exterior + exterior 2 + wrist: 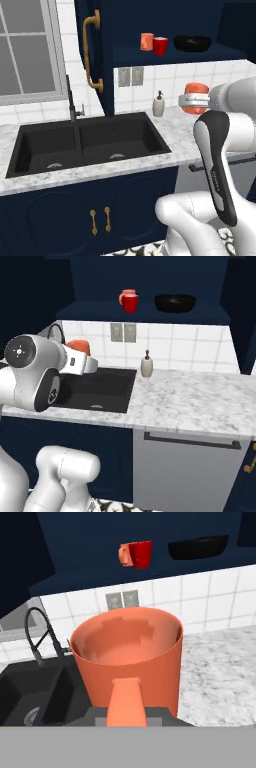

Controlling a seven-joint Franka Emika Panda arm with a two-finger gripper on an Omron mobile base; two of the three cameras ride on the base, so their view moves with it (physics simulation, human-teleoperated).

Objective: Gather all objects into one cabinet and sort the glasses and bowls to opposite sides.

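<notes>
One salmon-orange cup [127, 657] sits clamped in the end effector [127, 712].

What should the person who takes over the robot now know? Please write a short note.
Gripper: shut on an orange cup, held in the air above the counter, beside the sink.
In the open wall cabinet: another orange cup and the red cup stand close together on the shelf; the black bowl sits apart from them at the other side.
Done: two cups and the bowl are on the shelf, already on opposite sides.
Left: lift the held cup to the shelf and set it next to the other cups, away from the bowl.
</notes>
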